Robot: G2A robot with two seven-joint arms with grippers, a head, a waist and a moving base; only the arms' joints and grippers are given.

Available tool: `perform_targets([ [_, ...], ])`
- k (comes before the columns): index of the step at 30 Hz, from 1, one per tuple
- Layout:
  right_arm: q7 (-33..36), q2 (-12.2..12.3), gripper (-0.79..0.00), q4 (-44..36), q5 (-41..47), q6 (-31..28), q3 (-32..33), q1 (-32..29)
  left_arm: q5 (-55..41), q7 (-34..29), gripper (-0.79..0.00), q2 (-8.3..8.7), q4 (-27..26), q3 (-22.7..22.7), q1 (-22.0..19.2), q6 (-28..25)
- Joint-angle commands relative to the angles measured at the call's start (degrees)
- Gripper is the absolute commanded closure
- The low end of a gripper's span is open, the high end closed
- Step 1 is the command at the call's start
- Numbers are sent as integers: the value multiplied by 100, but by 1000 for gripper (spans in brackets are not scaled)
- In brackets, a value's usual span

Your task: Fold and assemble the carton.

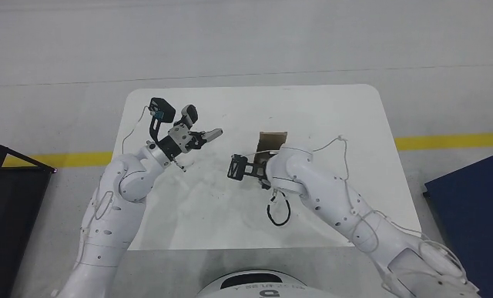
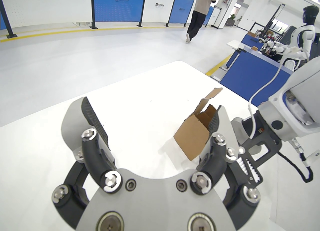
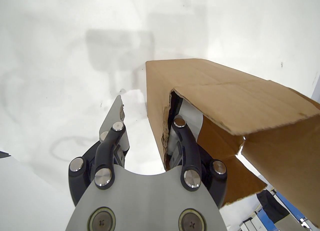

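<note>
The carton (image 1: 272, 138) stood near the middle of the bench (image 1: 323, 113), a little toward the far edge. It was a small brown corrugated box, partly opened into a tube, with its end flaps loose and one flap (image 2: 212, 93) sticking up. One corner edge looked ragged, as if slightly torn.

The right gripper (image 3: 147, 109) was at the carton's open end with its jaws moderately apart, straddling one side wall (image 3: 155, 106). One finger sat inside the box and the outer finger (image 3: 116, 114) stood clear of the cardboard. Whether the inner finger pressed on the wall could not be told, since the panel hid its tip.

The left gripper (image 2: 152, 106) hung above the bench toward the left edge, well apart from the carton, with its jaws wide and empty and pointed level toward the far side, past the box.

The carton would likely handle as very light and easy to shove across the smooth bench, so it probably needed bracing from one side while the other was worked. Its panels seemed stiff, yet likely to bend readily along the scored creases and to crush under a hard pinch. The soundest hold looked to be a single wall near a corner, away from the ragged edge, leaving the flaps free to fold.
</note>
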Motion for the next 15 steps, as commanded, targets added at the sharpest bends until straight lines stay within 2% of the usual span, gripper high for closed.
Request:
perform_targets([
  [1, -64, 37, -505, -124, -95, 8, 95, -71, 0, 0, -785, 0, 0, 0, 0, 0],
  [8, -257, 45, -533, 220, -144, -98, 152, 16, 0, 0, -785, 0, 0, 0, 0, 0],
  [10, -329, 17, -517, 368, -73, -120, 102, 95, 0, 0, -785, 0, 0, 0, 0, 0],
  [12, -316, -11, -465, 510, -1, -162, 38, 167, 0, 0, -785, 0, 0, 0, 0, 0],
  [13, -277, -24, -391, 581, 35, -185, 6, 208, 0, 0, -785, 0, 0, 0, 0, 0],
  [15, -195, -52, -326, 673, 106, -224, -77, 273, 0, 0, -785, 0, 0, 0, 0, 0],
])
